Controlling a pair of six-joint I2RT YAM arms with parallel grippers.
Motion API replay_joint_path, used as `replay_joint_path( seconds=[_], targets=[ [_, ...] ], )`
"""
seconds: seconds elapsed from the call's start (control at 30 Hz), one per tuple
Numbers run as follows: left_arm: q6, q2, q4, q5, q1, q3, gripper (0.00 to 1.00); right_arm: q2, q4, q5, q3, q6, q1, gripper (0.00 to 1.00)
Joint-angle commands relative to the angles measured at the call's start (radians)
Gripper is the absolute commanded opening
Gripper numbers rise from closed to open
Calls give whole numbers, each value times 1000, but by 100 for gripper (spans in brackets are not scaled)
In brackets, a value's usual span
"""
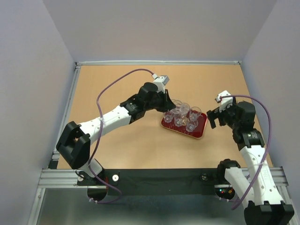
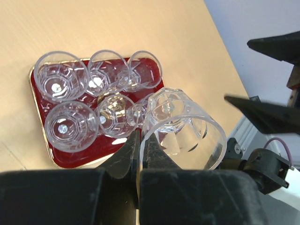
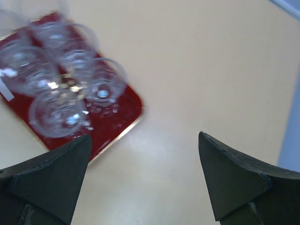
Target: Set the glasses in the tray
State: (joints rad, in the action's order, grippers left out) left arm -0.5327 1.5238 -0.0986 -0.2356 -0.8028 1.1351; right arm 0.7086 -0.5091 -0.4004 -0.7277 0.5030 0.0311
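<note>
The dark red tray [image 1: 201, 131] lies on the table at centre right with several clear glasses [image 1: 191, 125] standing in it. My left gripper [image 1: 169, 108] is over the tray's far left corner. In the left wrist view its fingers [image 2: 140, 140] are shut on the rim of one clear glass [image 2: 180, 129], held tilted above the tray [image 2: 75, 157] beside the standing glasses [image 2: 72, 124]. My right gripper [image 1: 213, 117] is open and empty just right of the tray. In the right wrist view [image 3: 143, 173] it hovers over bare table, with the tray [image 3: 119, 115] and blurred glasses [image 3: 61, 110] at upper left.
The wooden table [image 1: 126, 150] is enclosed by grey walls at the back and sides. A metal rail [image 1: 154, 176] runs along the near edge with the arm bases. The left arm's purple cable [image 1: 122, 77] loops above the table's left half.
</note>
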Motion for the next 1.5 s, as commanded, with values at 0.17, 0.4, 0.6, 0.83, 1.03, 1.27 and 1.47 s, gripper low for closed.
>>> replay_joint_path(
  seconds=[0.17,0.4,0.6,0.83,1.03,1.27,1.47],
  targets=[
    [97,104,30,-18,-55,201,0,78,310,485,34,-444,-221,100],
    [148,232,97,7,-131,348,0,123,316,594,27,-504,-253,100],
    [172,332,181,74,-183,469,0,138,317,592,28,-547,-292,100],
    [197,433,250,156,-233,589,0,124,316,586,30,-552,-309,100],
    [250,538,327,263,-268,716,0,112,317,580,31,-554,-315,100],
    [287,615,387,338,-300,799,0,106,317,575,33,-555,-319,100],
    [300,654,416,364,-312,836,0,104,316,571,33,-555,-321,100]
  ],
)
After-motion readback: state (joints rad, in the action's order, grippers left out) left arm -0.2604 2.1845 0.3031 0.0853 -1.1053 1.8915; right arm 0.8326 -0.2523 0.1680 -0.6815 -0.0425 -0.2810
